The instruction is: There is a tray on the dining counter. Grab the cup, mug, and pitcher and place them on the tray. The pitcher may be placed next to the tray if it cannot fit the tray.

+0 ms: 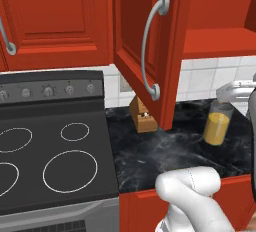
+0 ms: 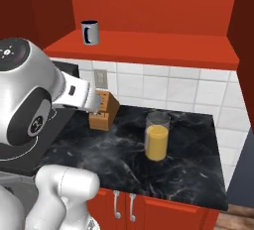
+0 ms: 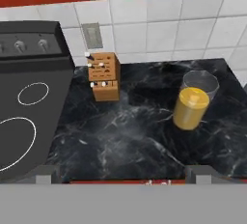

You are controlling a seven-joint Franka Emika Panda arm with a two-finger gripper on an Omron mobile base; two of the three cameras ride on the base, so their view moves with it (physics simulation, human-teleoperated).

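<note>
The pitcher [image 1: 217, 126] [image 2: 157, 137] [image 3: 193, 105], a clear glass cylinder with orange-yellow liquid, stands upright on the black worktop [image 2: 188, 169] right of centre. The grey mug [image 2: 90, 32] with a dark handle sits on the red shelf of the open upper cabinet. In the hand view my gripper [image 3: 124, 175] hovers above the worktop's front edge, open, its fingertips [image 3: 44, 174] spread wide with nothing between them. The pitcher lies ahead and to the right of it. The cup, the tray and the dining counter are out of view.
A wooden knife block [image 1: 143, 117] [image 2: 103, 110] [image 3: 103, 76] stands near the tiled wall. A black stove [image 1: 50, 151] [image 3: 29, 97] adjoins the worktop on the left. The open red cabinet door [image 1: 145, 46] hangs out over the worktop's left part.
</note>
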